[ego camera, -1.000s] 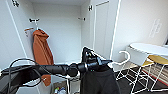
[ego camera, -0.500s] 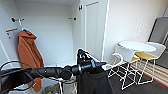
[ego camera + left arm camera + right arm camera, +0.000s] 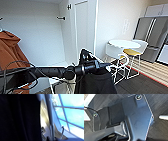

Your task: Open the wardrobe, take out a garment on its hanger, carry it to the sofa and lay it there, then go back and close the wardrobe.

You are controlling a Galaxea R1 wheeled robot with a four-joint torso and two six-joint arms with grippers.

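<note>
at 9 o'clock in the head view one rust-orange garment [image 3: 8, 51] is seen hanging in the open wardrobe [image 3: 42, 37]. the left arm is stretched across to the left tool [image 3: 86, 65], closed on one white hanger [image 3: 120, 63]. directly below it at 6 o'clock one black garment [image 3: 96, 81] hangs straight down. the right tool's state cannot be told.

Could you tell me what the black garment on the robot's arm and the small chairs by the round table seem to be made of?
The black garment looks like soft, matte fabric: it hangs limp below the left arm and shows no shine. The chairs seem to have thin white wire or metal-rod frames, judging by their open, slender legs; the shells look like smooth white plastic, one with a yellow seat, though the material is not certain.
</note>
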